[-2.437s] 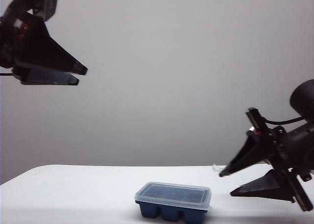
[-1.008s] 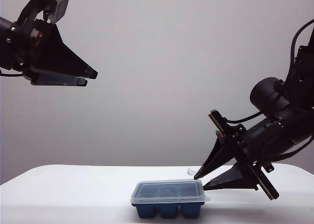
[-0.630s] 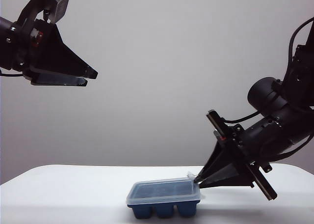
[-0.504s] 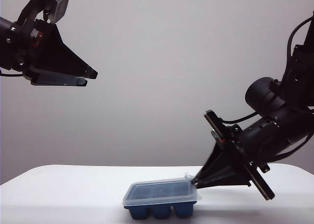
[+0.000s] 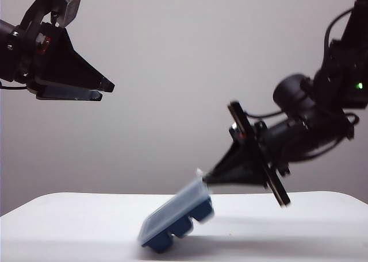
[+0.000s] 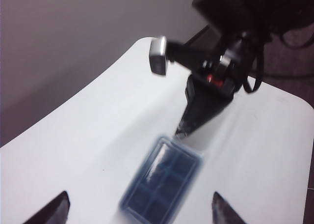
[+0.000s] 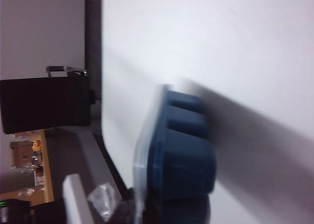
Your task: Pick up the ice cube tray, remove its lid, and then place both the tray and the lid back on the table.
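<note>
The dark blue ice cube tray [image 5: 183, 223] hangs steeply tilted over the table [image 5: 69, 222], blurred, with the frosted lid [image 5: 170, 207] still on top. My right gripper [image 5: 204, 180] is shut on the raised end's rim, lid and tray together. The low end is at or just above the tabletop; I cannot tell which. The right wrist view shows the tray's underside [image 7: 189, 150], the lid's edge [image 7: 143, 150] and the shut right gripper [image 7: 142, 210]. My left gripper [image 5: 104, 89] hangs open, high at the left, apart from the tray. In its own view the left gripper [image 6: 140, 205] looks down on the tray [image 6: 164, 182].
The white table's far edge [image 5: 172, 194] runs across behind the tray. The right arm's dark body [image 5: 305, 124] slants down from the upper right. A black box [image 7: 44, 103] and some clutter lie beyond the table's edge in the right wrist view.
My right gripper closed on the tray's right end and rose up and leftward, tipping the lidded tray from flat to steeply tilted and dragging it left. The left arm moved slightly right, then stayed still.
</note>
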